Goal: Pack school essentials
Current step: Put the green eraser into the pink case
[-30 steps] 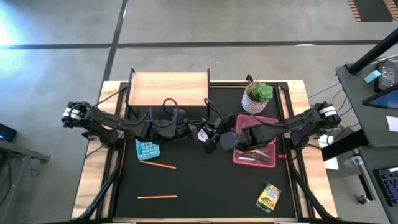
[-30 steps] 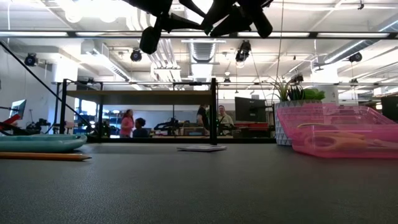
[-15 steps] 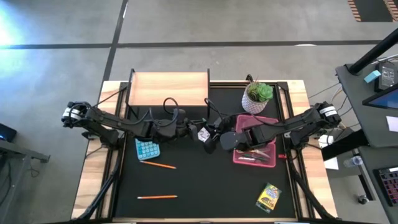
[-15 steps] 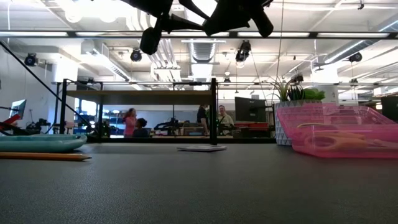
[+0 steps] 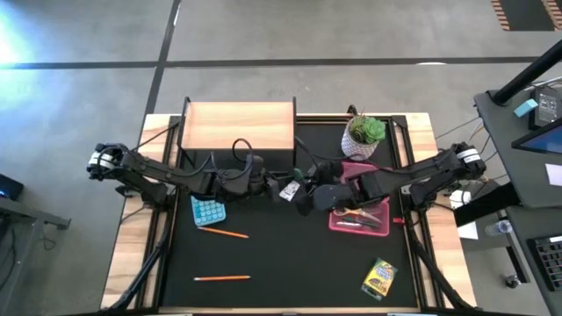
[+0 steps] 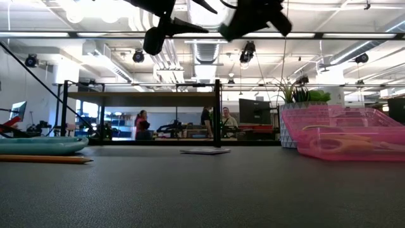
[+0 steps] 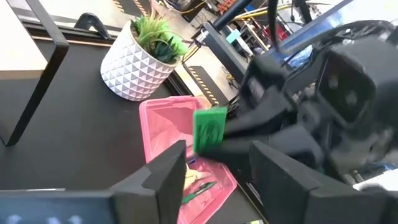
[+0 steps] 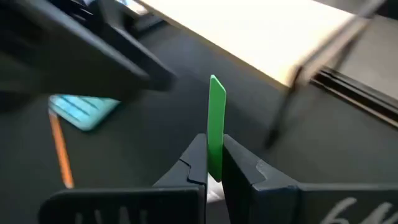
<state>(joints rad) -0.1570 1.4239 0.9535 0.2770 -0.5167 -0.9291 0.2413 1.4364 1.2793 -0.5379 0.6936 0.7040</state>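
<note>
Above the middle of the black-topped table, the right gripper (image 8: 213, 163) pinches a thin, flat green eraser (image 8: 216, 127) on edge between its closed fingers, while the left gripper (image 7: 214, 167), fingers parted and holding nothing, faces it from just beside. The eraser hangs in the air near the translucent pink plastic tray (image 5: 379, 221), which is on the table's right half beside a white faceted pot with a green plant (image 5: 363, 136).

The grip looks slim: only the eraser's lower end sits between the fingers, so a quick swing toward the tray could let it pivot or slip and fall onto the mat short of the rim. The two grippers are also close enough that a careless withdrawal might knock the eraser loose.

By my count from overhead: one pink tray, already holding one pair of yellow-handled scissors (image 5: 356, 211) and what seem to be pens, too small to number; two orange pencils (image 5: 222, 233) left on the mat; one pale blue calculator; one yellow-green crayon box (image 5: 379, 277) near the front right; one plant; one light wooden shelf (image 5: 238, 125) at the back.
</note>
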